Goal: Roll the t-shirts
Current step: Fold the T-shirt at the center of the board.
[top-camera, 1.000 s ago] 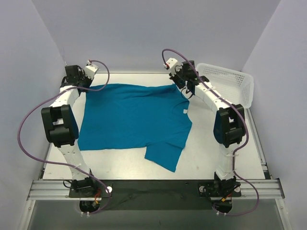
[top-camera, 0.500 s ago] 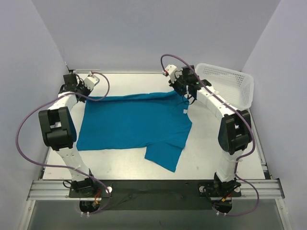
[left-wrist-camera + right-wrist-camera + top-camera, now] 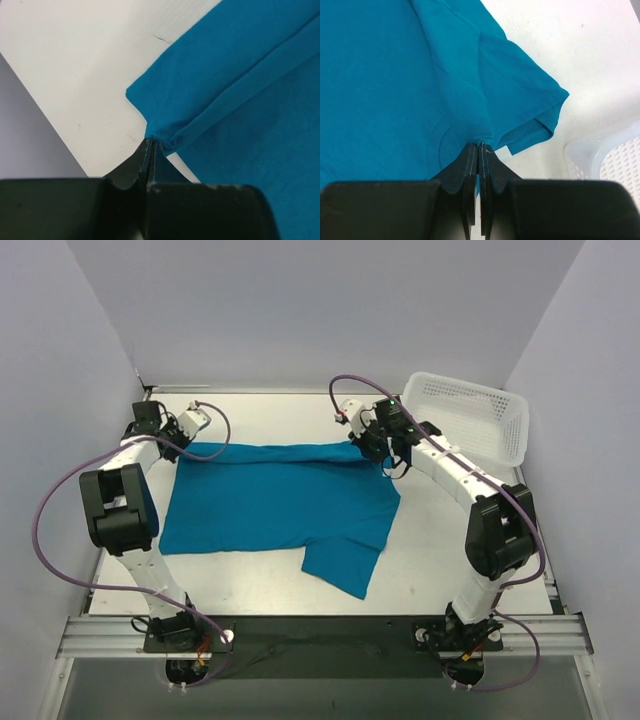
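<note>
A teal-blue t-shirt (image 3: 275, 500) lies spread on the white table, its far edge folded over toward me into a narrow band. One sleeve sticks out at the near right. My left gripper (image 3: 183, 443) is shut on the shirt's far left corner (image 3: 165, 134); the cloth bunches at its fingertips (image 3: 151, 142). My right gripper (image 3: 372, 452) is shut on the shirt's far right edge near the collar (image 3: 470, 125), a white label showing beside its tips (image 3: 480, 146).
A white perforated plastic basket (image 3: 470, 415) stands at the far right, close to the right arm; it also shows in the right wrist view (image 3: 615, 155). Purple cables loop off both arms. The table's left edge (image 3: 45, 125) is near the left gripper.
Both grippers have drawn the shirt's far edge toward the near side, folding it over the body. The fold has grown from a raised edge to a flat band.
</note>
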{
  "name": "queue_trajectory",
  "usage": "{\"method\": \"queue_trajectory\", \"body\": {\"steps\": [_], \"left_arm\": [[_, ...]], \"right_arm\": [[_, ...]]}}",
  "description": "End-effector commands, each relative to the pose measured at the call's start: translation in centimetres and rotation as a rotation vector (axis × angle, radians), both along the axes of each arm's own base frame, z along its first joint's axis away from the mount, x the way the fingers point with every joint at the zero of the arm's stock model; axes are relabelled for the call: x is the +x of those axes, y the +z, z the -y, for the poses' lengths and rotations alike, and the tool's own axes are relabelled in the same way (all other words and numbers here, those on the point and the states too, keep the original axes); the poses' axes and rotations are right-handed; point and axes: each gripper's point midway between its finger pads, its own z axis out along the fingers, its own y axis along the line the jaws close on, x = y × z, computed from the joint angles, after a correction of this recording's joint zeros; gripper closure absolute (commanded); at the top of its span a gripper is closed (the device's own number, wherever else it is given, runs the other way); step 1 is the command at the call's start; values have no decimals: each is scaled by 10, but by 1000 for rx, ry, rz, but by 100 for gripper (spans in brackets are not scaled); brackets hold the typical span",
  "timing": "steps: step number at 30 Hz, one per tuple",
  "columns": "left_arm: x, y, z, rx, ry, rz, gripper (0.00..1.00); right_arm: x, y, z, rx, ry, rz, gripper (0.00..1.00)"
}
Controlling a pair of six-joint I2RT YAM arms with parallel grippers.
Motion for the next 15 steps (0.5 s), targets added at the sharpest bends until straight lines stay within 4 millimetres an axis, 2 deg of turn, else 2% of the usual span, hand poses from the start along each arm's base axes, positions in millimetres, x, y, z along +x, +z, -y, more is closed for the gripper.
{"method": "queue_trajectory", "body": {"steps": [1,9,15], "left_arm": [[-19,16,6,9,-62,-18,100],[-44,-2,10,-9,-50,-78,100],[-49,-8,9,-7,-36,-97,100]], "right_arm": [[-14,20,11,10,-18,10,100],[-31,1,19,-19,-11,-49,100],[-44,-9,21,-44,23,-84,100]]}}
